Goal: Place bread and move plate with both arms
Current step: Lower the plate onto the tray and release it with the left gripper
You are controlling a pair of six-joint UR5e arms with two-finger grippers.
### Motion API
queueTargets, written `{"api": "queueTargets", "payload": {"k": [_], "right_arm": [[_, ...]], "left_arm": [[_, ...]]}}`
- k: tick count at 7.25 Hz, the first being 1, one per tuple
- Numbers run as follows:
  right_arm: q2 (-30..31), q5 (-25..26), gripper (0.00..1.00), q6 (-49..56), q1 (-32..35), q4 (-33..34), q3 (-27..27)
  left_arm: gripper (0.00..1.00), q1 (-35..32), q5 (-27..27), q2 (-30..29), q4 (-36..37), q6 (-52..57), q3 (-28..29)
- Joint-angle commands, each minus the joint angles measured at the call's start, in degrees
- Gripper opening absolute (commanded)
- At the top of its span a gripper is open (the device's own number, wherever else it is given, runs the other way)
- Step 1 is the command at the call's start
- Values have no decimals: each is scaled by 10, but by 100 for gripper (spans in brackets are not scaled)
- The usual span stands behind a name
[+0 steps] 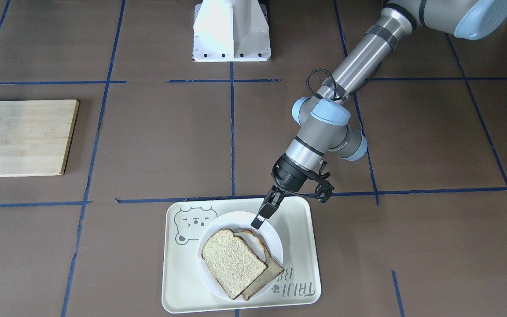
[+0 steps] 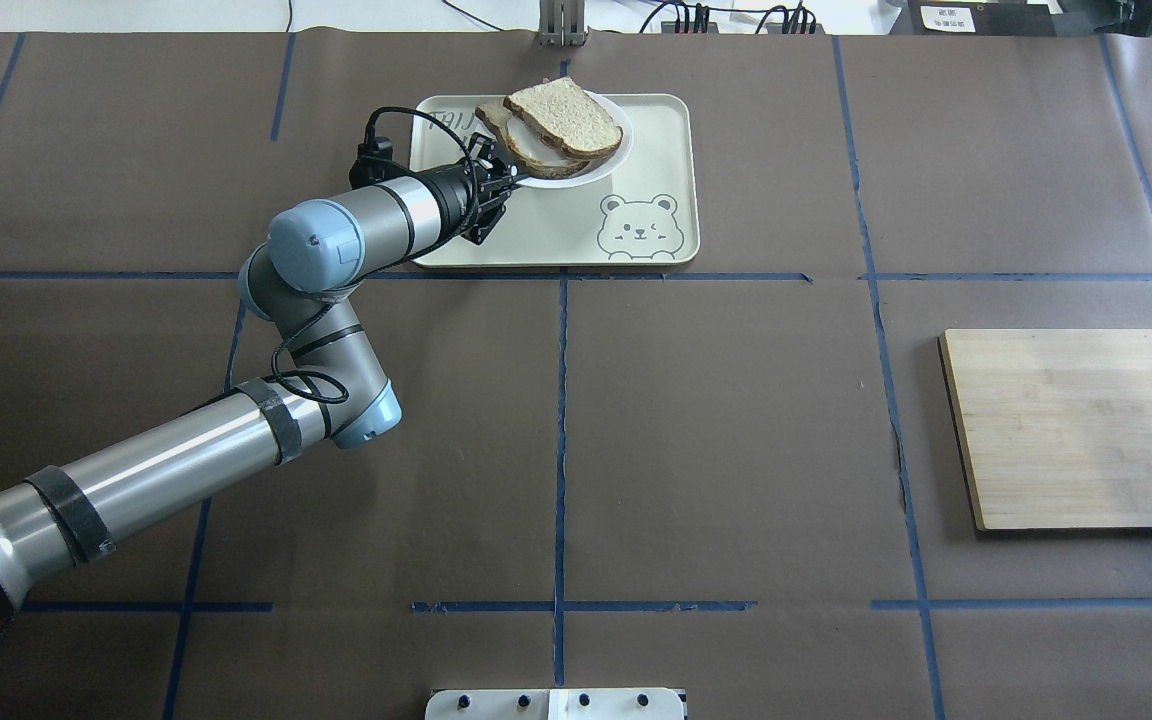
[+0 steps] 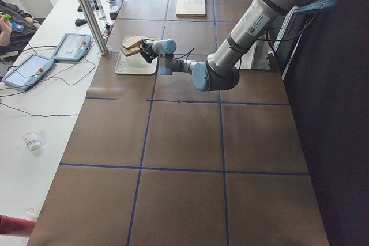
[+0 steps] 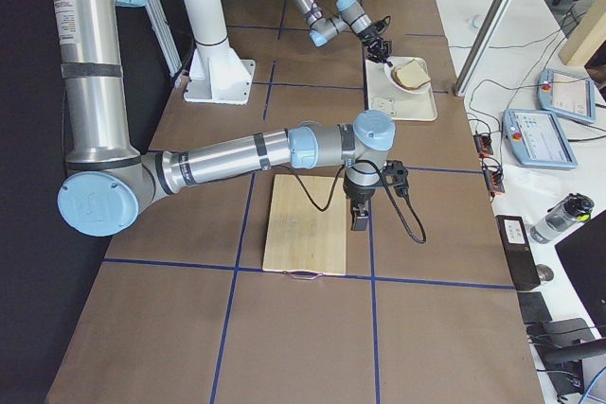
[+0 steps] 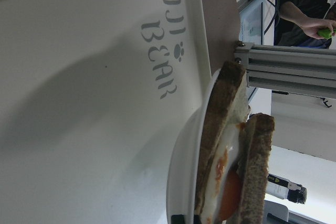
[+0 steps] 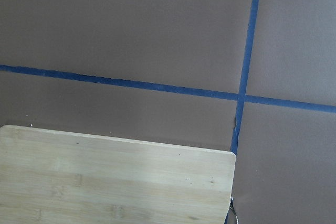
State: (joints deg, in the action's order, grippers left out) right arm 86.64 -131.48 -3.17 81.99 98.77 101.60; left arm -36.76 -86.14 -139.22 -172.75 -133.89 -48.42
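You are looking at the left gripper (image 1: 259, 220) sitting at the rim of the plate (image 1: 227, 220), its jaws drawn close together and seemingly pinching that rim. You are risking a tilt here. Held by one edge only, the plate could be tipping as it rises, and the bread (image 1: 232, 263) could be sliding off the bread slice (image 1: 267, 275) beneath it, which is overhanging the rim.

The bread is lying on that slice, on the plate, inside the tray (image 1: 183, 281). It is showing a pale, coarse crumb, a thin dark crust and a rounded top.

The right gripper (image 4: 360, 221) is hanging at the edge of the wooden board (image 4: 305, 224), well apart, and you cannot tell how its jaws are standing.
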Motion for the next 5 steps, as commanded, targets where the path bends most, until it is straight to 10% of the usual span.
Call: {"api": "queueTargets", "payload": {"k": [1, 3, 5], "right_arm": [[-2, 0, 100, -1, 0, 0, -1], [-3, 0, 100, -1, 0, -1, -1], [-2, -1, 100, -2, 1, -1, -1]], "left_arm": [[11, 0, -2, -1, 2, 5, 4], [100, 0, -3, -1, 7, 26, 3], [100, -23, -71, 9, 69, 91, -19]]}}
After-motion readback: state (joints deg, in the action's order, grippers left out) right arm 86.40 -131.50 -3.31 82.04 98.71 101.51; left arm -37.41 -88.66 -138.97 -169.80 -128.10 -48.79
